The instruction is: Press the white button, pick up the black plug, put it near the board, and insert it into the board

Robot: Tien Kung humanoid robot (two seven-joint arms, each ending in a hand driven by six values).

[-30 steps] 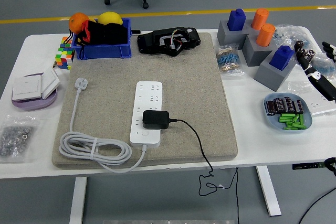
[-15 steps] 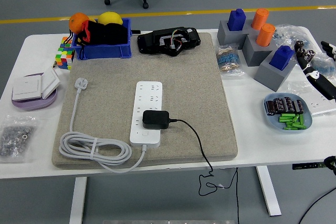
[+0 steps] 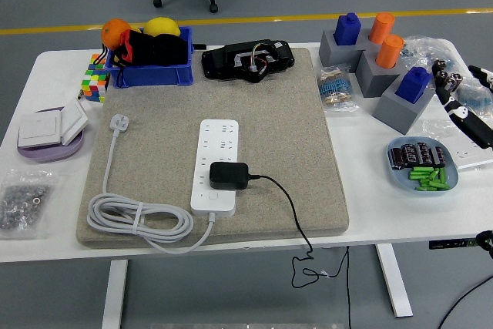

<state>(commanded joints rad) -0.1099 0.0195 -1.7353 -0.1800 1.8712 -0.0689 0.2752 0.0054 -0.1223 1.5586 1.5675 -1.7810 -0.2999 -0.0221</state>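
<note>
Starting at the left of the counter (image 3: 46, 98), we see no left arm at all, only a purple dish (image 3: 48, 148) with white switch plates and a bag of small metal parts (image 3: 23, 204) near the front edge. On the grey mat (image 3: 293, 159) the white power strip (image 3: 216, 164) lies lengthwise, its cord (image 3: 139, 221) coiled at the mat's near left corner, and the black plug (image 3: 229, 176) sits on top of the strip's near half, apparently seated in a socket, its thin black cable (image 3: 289, 209) running off the front edge. We judge the plug to be already in the board, so the last step looks done or nearly so; whether the white button at the strip's near end has been pressed we cannot tell. Far to the right, past the grey blocks (image 3: 385, 67) and the blue dish of batteries (image 3: 424, 166), our right hand (image 3: 464, 105) rests near the counter's right edge, well apart from the plug. Its fingers are apart, and nothing appears clamped in them.
</note>
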